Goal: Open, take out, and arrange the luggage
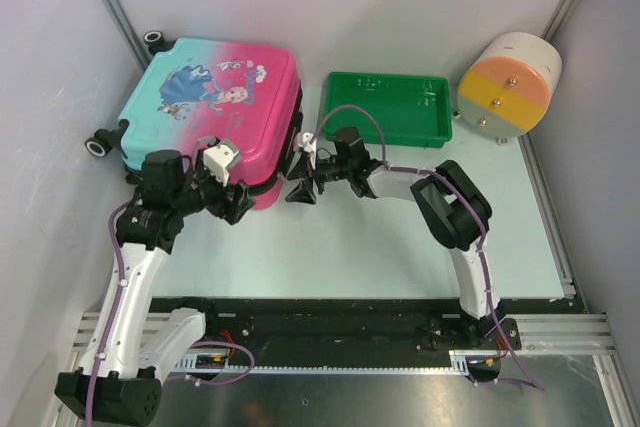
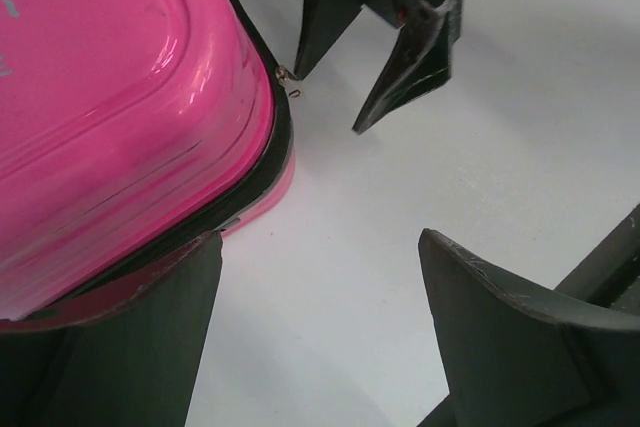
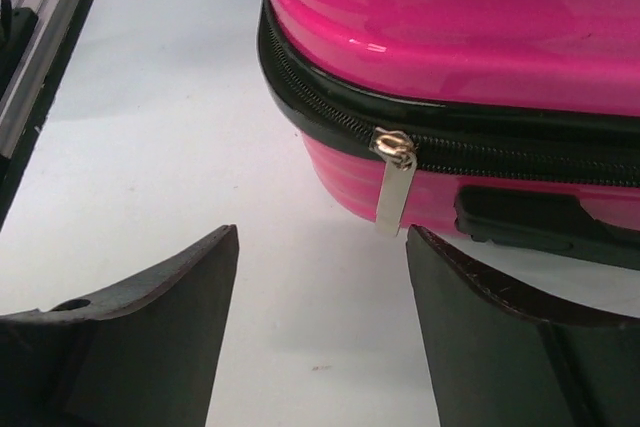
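With its near pink corner in view from above, the suitcase [image 1: 215, 87] lies flat and shut at the bench's [image 1: 380, 237] far left, long axis left-right, wheels [image 1: 97, 146] pointing left. At that corner the left pincer [image 2: 320, 237] and right pincer [image 3: 322, 231] gape empty.

In the left wrist view we see only a pink corner of the luggage [image 2: 120, 97]; the top and left edges cut off the rest. From above, the left arm [image 1: 165, 187] hides its near edge, and the zipper pull [image 3: 394, 187] is too small to find there.
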`<state>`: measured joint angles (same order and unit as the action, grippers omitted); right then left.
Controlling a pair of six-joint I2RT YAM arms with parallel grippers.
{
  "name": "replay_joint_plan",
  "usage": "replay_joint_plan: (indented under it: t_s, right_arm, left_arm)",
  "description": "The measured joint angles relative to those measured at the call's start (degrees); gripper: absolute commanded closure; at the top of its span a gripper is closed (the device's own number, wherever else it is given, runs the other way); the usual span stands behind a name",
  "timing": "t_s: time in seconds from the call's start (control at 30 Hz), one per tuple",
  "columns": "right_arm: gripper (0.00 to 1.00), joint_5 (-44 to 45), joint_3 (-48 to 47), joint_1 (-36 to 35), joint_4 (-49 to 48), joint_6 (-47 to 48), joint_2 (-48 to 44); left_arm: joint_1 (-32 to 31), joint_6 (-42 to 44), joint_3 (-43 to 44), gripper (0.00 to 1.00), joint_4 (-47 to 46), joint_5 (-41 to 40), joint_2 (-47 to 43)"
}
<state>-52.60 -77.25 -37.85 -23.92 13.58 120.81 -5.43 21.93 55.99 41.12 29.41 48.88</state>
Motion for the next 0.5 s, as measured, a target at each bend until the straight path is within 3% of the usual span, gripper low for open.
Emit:
replay_joint_plan:
  t_s: [0.2,0.37,0.47,0.5]
  right_arm:
    - [0.34,0.1,-3.2,-0.8,-4.8,-5.1,4.4]
    - [0.49,0.0,-5.3,-1.1,-7.7,-9.2,6.3]
    - [0.65,-0.3,-5.4,-1.1,-8.6,-11.8,6.4]
    - [0.76,-0.4,-5.4,-1.2,-9.0,-12.6,6.4]
  left_arm:
    - [0.0,-1.1,0.0,0.15,0.0,1.3,0.4]
    - [0.0,-1.5,0.0,0.15,0.0,1.4,0.7]
    - [0.0,-1.6,0.0,0.16,0.1,1.4,0.7]
    - [0.0,-1.7,0.0,0.16,0.1,1.4,0.8]
